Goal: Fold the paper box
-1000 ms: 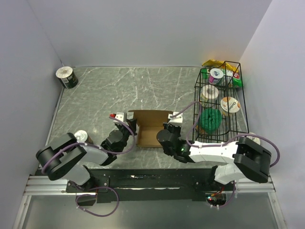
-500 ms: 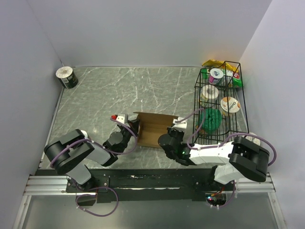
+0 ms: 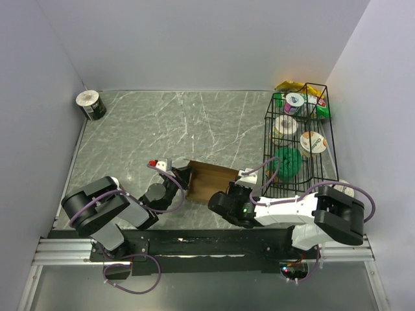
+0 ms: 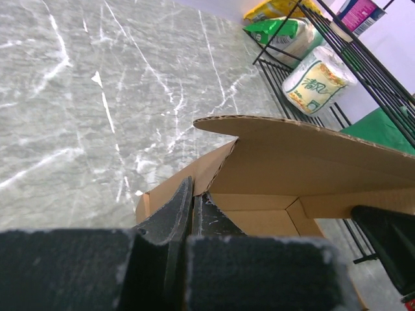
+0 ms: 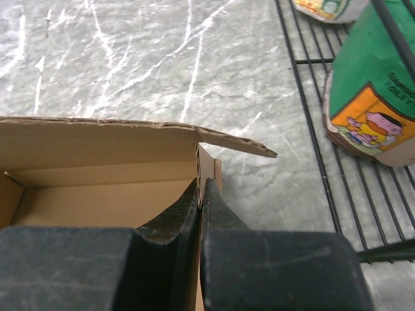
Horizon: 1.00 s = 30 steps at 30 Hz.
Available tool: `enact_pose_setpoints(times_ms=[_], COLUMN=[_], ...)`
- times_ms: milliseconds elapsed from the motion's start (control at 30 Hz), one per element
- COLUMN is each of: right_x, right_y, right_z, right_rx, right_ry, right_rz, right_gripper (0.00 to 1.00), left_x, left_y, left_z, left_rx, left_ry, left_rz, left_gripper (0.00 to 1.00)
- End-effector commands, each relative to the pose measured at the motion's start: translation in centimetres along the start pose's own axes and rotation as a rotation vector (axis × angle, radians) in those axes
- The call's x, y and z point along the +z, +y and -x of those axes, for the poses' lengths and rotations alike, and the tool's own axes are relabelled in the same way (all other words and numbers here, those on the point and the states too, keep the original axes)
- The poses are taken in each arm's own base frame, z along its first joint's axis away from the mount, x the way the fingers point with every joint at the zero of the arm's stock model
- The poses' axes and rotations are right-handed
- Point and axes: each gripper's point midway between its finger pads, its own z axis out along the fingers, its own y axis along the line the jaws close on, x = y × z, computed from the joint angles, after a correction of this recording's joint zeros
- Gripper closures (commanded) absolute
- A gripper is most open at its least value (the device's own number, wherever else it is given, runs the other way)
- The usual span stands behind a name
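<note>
The paper box (image 3: 211, 179) is plain brown cardboard, low on the table between my two arms, its lid leaning forward over the open tray. My left gripper (image 3: 184, 178) is shut on the box's left side wall (image 4: 165, 194), one finger inside and one outside. My right gripper (image 3: 235, 184) is shut on the right side wall (image 5: 206, 170). The lid (image 4: 305, 146) hangs over the tray in the left wrist view and shows as a flat edge (image 5: 130, 126) in the right wrist view. The tray's inside is bare.
A black wire basket (image 3: 299, 139) stands at the right, holding toilet rolls, a green pack (image 5: 373, 91) and snack bags. One can (image 3: 91, 105) stands at the far left corner, another (image 3: 110, 186) by my left arm. White walls close the back and sides.
The box's lid has swung from upright and open toward me, now leaning over the tray. Both grippers stayed on the side walls and shifted slightly nearer, tilting the box.
</note>
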Motion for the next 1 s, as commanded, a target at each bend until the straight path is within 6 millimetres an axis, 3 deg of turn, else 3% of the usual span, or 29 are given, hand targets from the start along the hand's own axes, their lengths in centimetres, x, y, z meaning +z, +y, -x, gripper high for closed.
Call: enact_pose_setpoints(times_ms=[0,533,767,967], right_x=[-1.2,-1.5,-1.5,-1.5], right_y=[0.7,0.6,0.6,0.6], right_z=[-2.1,-2.6,-2.5,-2.6], right_rx=[0.043,0.058,0.051,0.052], right_ry=[0.104,0.112,0.113,0.115], right_rz=[0.017,0.018,0.017,0.017], right_gripper=[1.00,1.00,1.00,1.00], left_x=[-1.1,-0.9,-0.3,-1.0], left_y=[-3.9,-5.7,-7.4,-7.3], left_z=[-4.3,-3.7,-3.1,-3.4], left_rx=[-0.062,-0.143,-0.181,-0.214], left_ry=[0.203,0.208,0.210,0.222], left_rz=[-0.145,-0.182,-0.218,-0.213], left_gripper=[0.99,0.99,0.99,0.99])
